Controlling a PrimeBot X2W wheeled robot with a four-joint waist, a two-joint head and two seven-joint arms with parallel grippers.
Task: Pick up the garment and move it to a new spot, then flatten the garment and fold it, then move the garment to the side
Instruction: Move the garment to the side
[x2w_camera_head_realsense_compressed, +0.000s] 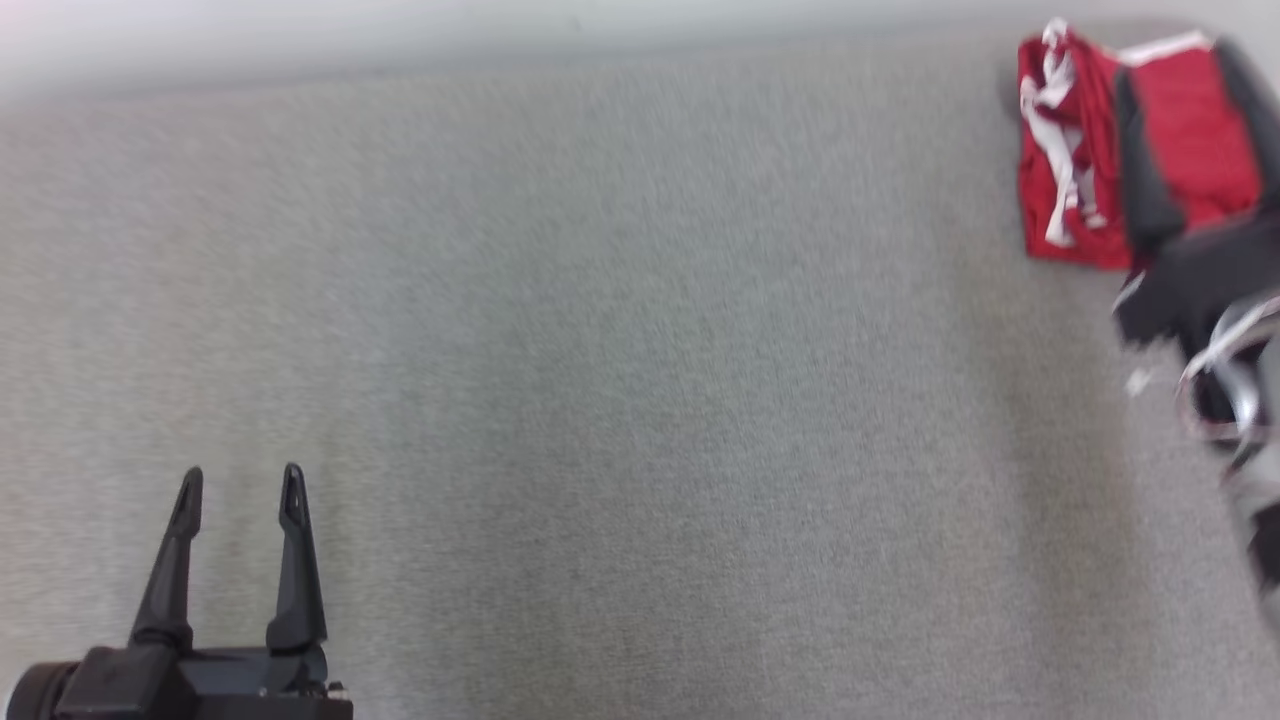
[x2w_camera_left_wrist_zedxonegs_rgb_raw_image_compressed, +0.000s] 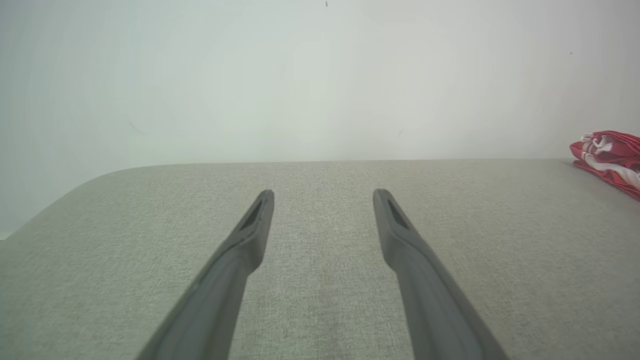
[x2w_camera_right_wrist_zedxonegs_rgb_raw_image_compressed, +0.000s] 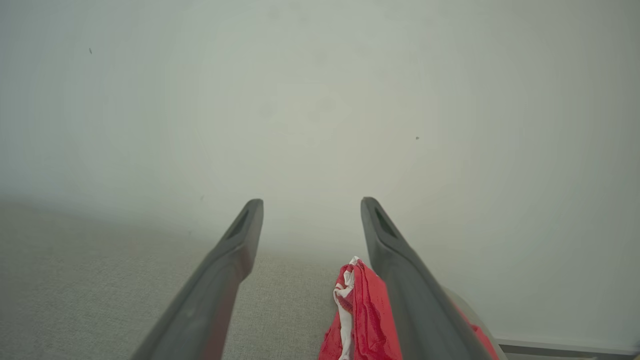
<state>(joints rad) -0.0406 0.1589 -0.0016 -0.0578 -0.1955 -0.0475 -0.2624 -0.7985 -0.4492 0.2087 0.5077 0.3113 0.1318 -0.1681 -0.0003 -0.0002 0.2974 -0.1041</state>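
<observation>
A: Count what's on the desk (x2w_camera_head_realsense_compressed: 600, 400).
B: One garment (x2w_camera_head_realsense_compressed: 1095, 130). Red, with white trim and white cords (x2w_camera_head_realsense_compressed: 1055, 130), bunched into a compact pile. Can't count the cords, the head view is blurred.
A: Where is it?
B: Far right corner of the desk in the head view, near the back edge by the pale wall (x2w_camera_left_wrist_zedxonegs_rgb_raw_image_compressed: 320, 75). In the left wrist view the garment (x2w_camera_left_wrist_zedxonegs_rgb_raw_image_compressed: 612, 160) sits at the right edge, lying low on the grey fabric top.
A: Tools?
B: Two, each with two long dark fingers (x2w_camera_head_realsense_compressed: 295, 560).
A: Left one?
B: Left tool (x2w_camera_head_realsense_compressed: 242, 475) is at the lower left of the head view, well apart from the garment. Its own camera shows the left tool (x2w_camera_left_wrist_zedxonegs_rgb_raw_image_compressed: 324, 192) with fingers spread wide over plain grey fabric, holding nothing.
A: Right one?
B: Right tool (x2w_camera_head_realsense_compressed: 1178, 68) is over the garment. One finger crosses the red cloth, the other is at its right side, and red shows between them.
A: Gripping?
B: No. In the right wrist view the right tool (x2w_camera_right_wrist_zedxonegs_rgb_raw_image_compressed: 311, 201) has fingers wide apart and tips against the wall. The garment (x2w_camera_right_wrist_zedxonegs_rgb_raw_image_compressed: 365, 310) lies below, partly behind that view's right-hand finger, and no cloth is pinched. Can't tell whether the finger touches the cloth.
</observation>
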